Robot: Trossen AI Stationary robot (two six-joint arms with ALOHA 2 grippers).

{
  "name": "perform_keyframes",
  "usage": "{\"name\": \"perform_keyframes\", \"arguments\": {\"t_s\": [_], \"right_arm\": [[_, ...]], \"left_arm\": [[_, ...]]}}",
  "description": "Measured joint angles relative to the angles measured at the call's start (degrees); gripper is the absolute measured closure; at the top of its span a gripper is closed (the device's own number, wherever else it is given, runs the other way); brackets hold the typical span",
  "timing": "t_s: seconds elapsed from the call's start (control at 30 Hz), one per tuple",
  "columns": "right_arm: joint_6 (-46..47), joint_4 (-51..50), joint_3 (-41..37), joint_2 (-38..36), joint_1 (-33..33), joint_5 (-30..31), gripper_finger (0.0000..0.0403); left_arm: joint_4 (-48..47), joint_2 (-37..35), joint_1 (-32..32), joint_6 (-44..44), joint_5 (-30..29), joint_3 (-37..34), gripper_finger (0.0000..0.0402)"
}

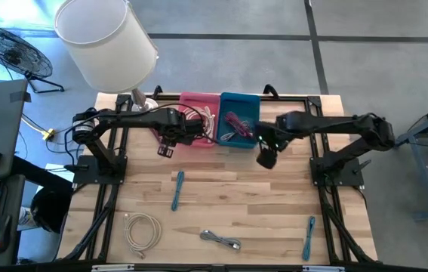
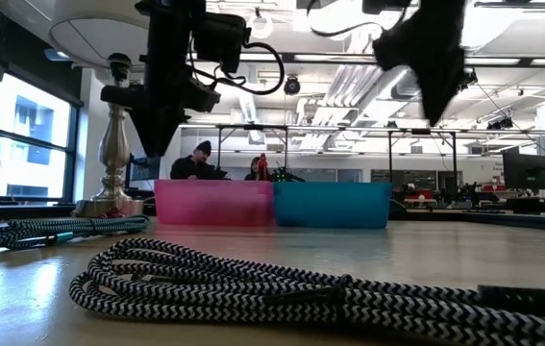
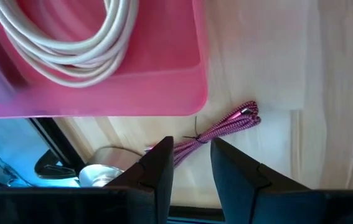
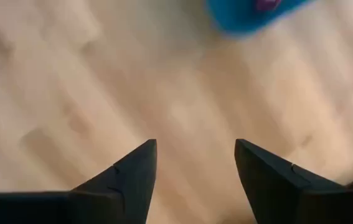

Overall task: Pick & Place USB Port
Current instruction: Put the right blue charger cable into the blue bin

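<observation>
- The pink bin (image 1: 198, 117) stands at the table's (image 1: 259, 204) far edge, touching the blue bin (image 1: 240, 113) on its right.
- A white cable (image 3: 70, 43) lies coiled in the pink bin; a magenta cable (image 1: 236, 125) lies in the blue bin.
- The left gripper (image 1: 167, 149) hangs just in front of the pink bin's near left corner. Its fingers (image 3: 157, 171) stand narrowly apart and hold nothing; a pink braided cable (image 3: 223, 127) lies on the table below.
- The right gripper (image 4: 195, 165) hovers over bare wood just in front of the blue bin's near right corner, fingers wide apart and holding nothing.
- Well in front of the pink bin lie a blue cable (image 1: 177, 189), a cream coil (image 1: 142, 230) and a grey cable (image 1: 221, 240); a second blue cable (image 1: 309, 236) lies far off to the right.
- A lamp (image 1: 108, 38) stands left of the pink bin.
</observation>
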Motion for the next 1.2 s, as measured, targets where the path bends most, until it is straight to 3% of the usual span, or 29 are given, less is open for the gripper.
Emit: {"name": "perform_keyframes", "arguments": {"t_s": [0.2, 0.53, 0.67, 0.97, 1.2], "right_arm": [[16.2, -1.94, 0.0, -1.35, 13.27, -6.97, 0.0194], [57.73, -2.23, -0.58, -0.98, 34.39, -2.47, 0.0194], [69.83, -2.07, -2.42, -0.94, 39.98, -4.94, 0.0196], [86.33, 7.68, -7.57, -0.91, 49.81, -11.54, 0.0216], [90.62, 28.03, -15.01, -0.91, 55.02, -13.42, 0.0222]], "left_arm": [[1.98, 0.0, 0.0, -0.13, 0.0, 0.0, 0.0298], [2.34, 0.0, 0.0, -0.22, 0.92, 0.0, 0.0298], [2.32, 0.0, 0.0, -1.38, 0.95, 0.0, 0.0298], [2.6, 0.0, 0.0, -1.57, 0.96, -0.04, 0.0298], [2.65, 0.0, -0.02, -1.68, 0.95, -0.04, 0.0298]]}}
